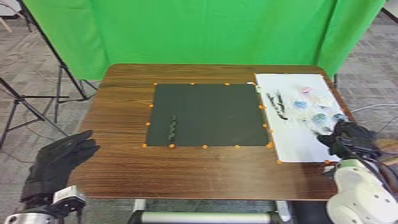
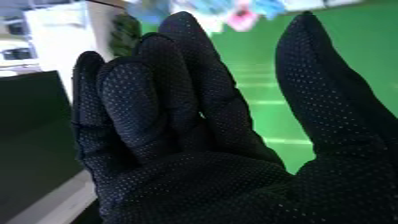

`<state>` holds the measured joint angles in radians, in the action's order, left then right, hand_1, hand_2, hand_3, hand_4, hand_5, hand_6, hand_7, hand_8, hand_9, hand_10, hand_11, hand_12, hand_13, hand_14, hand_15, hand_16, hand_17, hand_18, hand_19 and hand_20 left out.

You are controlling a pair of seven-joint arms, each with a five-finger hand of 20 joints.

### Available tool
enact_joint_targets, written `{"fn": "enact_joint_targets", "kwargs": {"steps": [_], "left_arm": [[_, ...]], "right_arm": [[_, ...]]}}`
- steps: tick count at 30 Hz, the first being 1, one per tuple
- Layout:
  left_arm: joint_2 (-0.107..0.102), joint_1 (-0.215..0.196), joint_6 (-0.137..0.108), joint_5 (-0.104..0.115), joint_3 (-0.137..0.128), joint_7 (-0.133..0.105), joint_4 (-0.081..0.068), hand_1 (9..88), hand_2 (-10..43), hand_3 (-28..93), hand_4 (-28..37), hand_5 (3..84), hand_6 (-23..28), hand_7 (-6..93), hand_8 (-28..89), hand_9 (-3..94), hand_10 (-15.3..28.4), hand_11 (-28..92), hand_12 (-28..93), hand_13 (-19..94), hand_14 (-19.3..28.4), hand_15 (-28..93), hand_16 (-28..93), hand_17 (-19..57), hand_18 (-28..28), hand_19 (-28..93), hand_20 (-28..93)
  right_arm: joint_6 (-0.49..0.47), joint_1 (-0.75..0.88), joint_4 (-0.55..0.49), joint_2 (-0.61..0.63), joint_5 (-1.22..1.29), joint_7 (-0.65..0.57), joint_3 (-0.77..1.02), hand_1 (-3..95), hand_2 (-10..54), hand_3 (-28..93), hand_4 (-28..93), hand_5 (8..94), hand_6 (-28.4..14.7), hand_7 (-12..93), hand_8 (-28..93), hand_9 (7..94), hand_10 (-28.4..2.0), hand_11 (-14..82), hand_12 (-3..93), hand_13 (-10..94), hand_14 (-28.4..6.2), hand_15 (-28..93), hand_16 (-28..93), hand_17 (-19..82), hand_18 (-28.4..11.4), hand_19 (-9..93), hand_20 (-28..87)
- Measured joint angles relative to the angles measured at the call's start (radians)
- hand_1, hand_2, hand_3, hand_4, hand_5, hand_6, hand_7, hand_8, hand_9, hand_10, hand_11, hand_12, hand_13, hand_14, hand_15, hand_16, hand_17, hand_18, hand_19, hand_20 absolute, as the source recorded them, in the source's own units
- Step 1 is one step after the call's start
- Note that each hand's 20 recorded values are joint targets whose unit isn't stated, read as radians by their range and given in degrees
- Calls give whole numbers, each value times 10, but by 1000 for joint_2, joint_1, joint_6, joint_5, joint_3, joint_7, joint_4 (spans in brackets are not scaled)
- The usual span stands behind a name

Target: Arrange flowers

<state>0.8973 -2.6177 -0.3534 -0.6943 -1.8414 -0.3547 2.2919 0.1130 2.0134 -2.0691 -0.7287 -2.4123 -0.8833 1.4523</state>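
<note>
In the head view my right hand (image 1: 349,138) is over the near right part of the white sheet, close beside the pale blue flowers (image 1: 320,119). A pink flower (image 1: 306,90) lies farther back on that sheet, left of it dark green stems (image 1: 279,106). One dark green stem (image 1: 173,130) lies upright on the left part of the black mat. My left hand (image 1: 65,159) is off the table's left edge, fingers straight. In the right wrist view my right hand (image 2: 204,175) has half-curled fingers, thumb apart, holding nothing; past the fingertips show a pink flower (image 2: 242,19) and blue ones (image 2: 206,5).
The black mat (image 1: 209,112) covers the table's middle, with orange markers round its edge. The white sheet (image 1: 302,147) lies to its right. Brown wood (image 1: 195,175) borders them in front. A green backdrop (image 1: 213,35) and tripod legs stand beyond the table.
</note>
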Motion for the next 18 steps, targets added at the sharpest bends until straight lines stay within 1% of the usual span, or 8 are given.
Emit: {"fn": "enact_joint_targets", "kwargs": {"steps": [5, 18], "left_arm": [[-4, 2, -1, 3, 3, -3, 0, 296, 60, 787, -116, 506, 160, 149, -83, 422, 229, 412, 107, 306, 284, 626, -123, -68, 227, 618, 167], [-5, 2, -1, 5, 5, -5, -2, 297, 59, 789, -116, 506, 160, 148, -83, 422, 229, 411, 106, 305, 284, 626, -124, -68, 227, 618, 167]], "right_arm": [[3, 13, 30, -16, -5, -18, 37, 274, -14, 796, -213, 675, -142, 216, -71, 560, -269, 610, 258, 520, -240, 828, 220, 227, -284, 807, 191], [-5, 50, 38, -24, -9, -38, 82, 287, -22, 795, -214, 680, -143, 213, -71, 563, -269, 609, 255, 519, -240, 827, 216, 227, -284, 812, 174]]}}
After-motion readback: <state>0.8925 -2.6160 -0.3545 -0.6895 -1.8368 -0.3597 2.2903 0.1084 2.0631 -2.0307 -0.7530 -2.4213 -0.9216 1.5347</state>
